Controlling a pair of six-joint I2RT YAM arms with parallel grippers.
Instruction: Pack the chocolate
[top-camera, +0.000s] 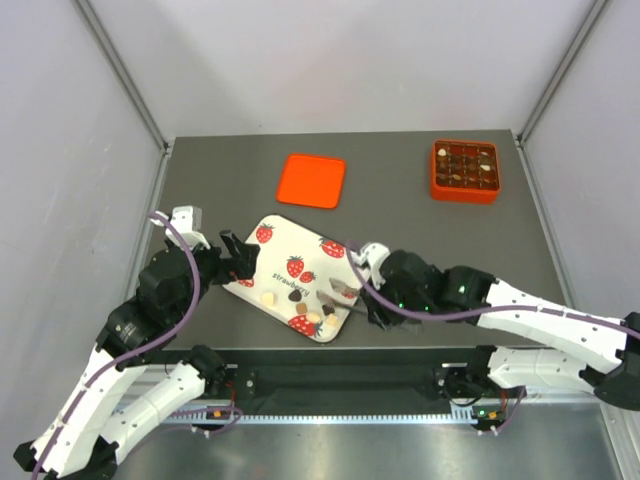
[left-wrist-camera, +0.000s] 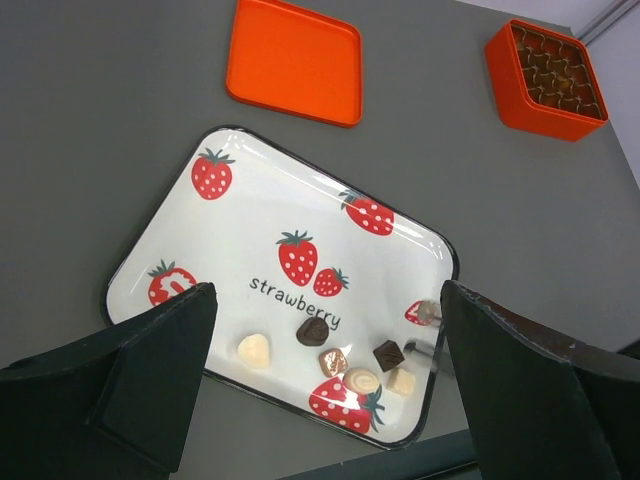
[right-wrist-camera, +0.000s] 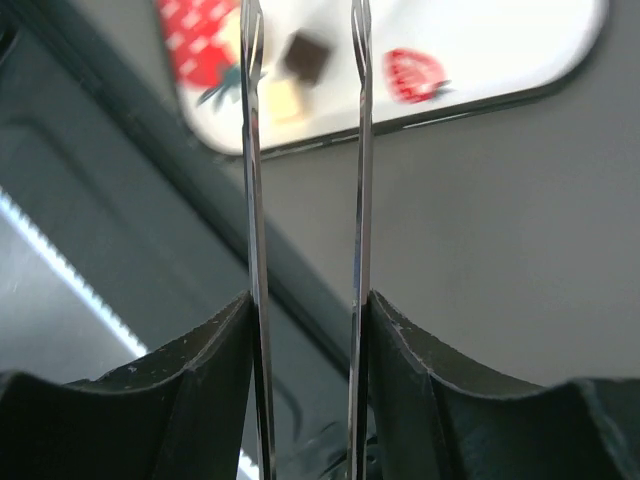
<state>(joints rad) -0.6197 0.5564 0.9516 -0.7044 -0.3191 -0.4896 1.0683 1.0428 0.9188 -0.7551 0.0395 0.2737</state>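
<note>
6 small chocolate pieces (left-wrist-camera: 361, 381), dark brown, light brown and cream-white, lie at the 6 o'clock edge of a white strawberry-print tray (left-wrist-camera: 260, 190) on the grey table (top-camera: 400, 215). The left pincer (left-wrist-camera: 325, 375) gapes wide, empty, high by the tray's left edge; the right pincer (right-wrist-camera: 305, 60), narrowly parted, hovers empty over the tray's 4 o'clock corner.

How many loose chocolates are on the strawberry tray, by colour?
Dark brown: 2
Light brown: 1
Cream-white: 3
Total: 6
</note>
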